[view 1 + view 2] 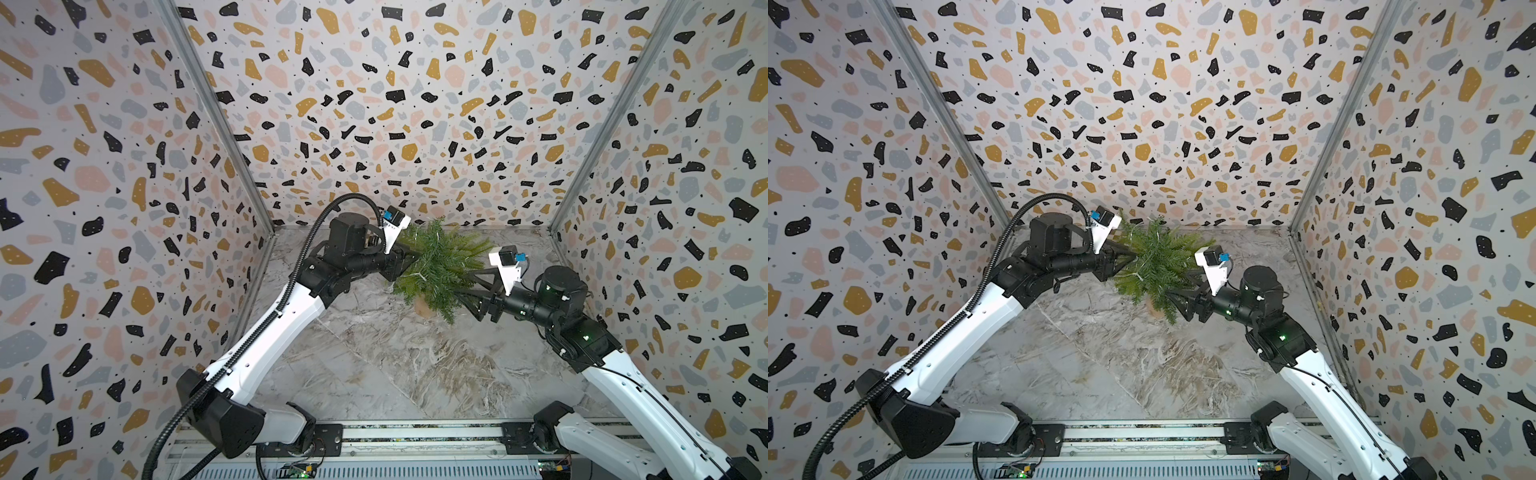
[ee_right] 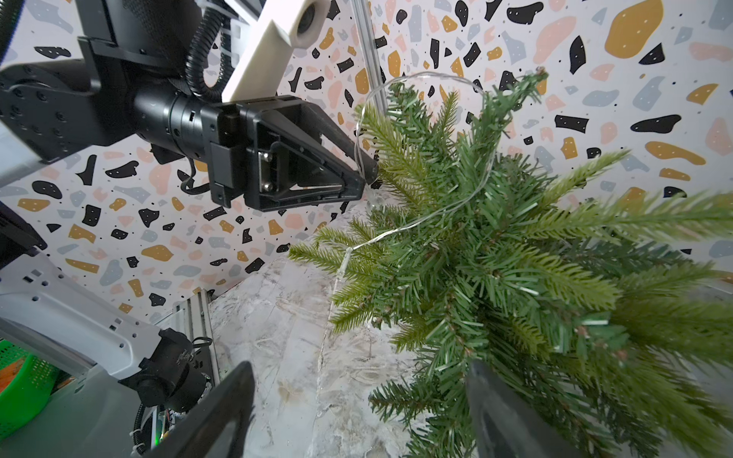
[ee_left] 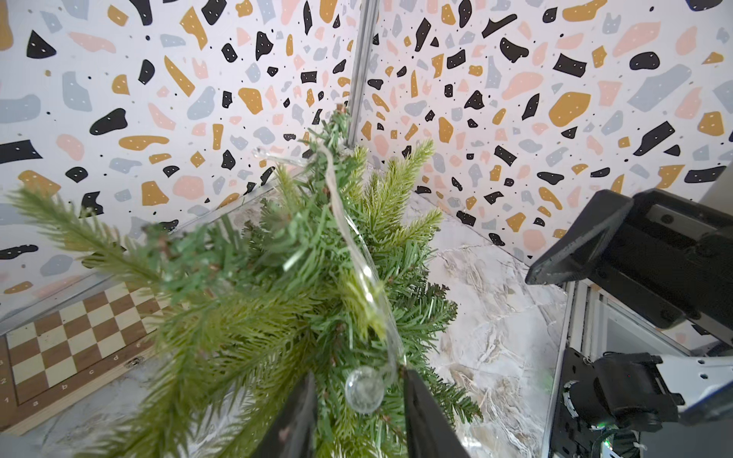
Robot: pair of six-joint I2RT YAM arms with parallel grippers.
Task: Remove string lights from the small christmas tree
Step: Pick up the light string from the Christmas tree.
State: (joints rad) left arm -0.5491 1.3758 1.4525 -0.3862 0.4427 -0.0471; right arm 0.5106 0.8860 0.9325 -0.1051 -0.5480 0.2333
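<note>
Left wrist view: the left gripper [image 3: 359, 372] reaches into the small christmas tree [image 3: 277, 285]. Its two black jaws stand partly apart, with one clear round bulb [image 3: 364, 390] of the string lights [image 3: 349, 242] between them. A gap shows on either side of the bulb, so nothing is clamped. The pale strand passes just beside one jaw and climbs through the needles to the treetop. A chessboard [image 3: 71, 349] lies flat on the table beside the tree. Right wrist view: the strand arches over the treetop, drops past the left gripper's tips and crosses the outer branches. The right gripper [image 2: 359, 365] is spread wide and holds nothing, with one jaw among the branches and the other over bare marble. A green basket [image 2: 20, 384] sits off the table edge. In both top views the tree stands on its tan base [image 1: 424, 307] toward the back of the marble table [image 1: 395, 365], close to the patterned rear wall. It sits between the two grippers, the left one level with its upper branches and the right one at its flank. The strand shows there only as faint pale traces among the green.
</note>
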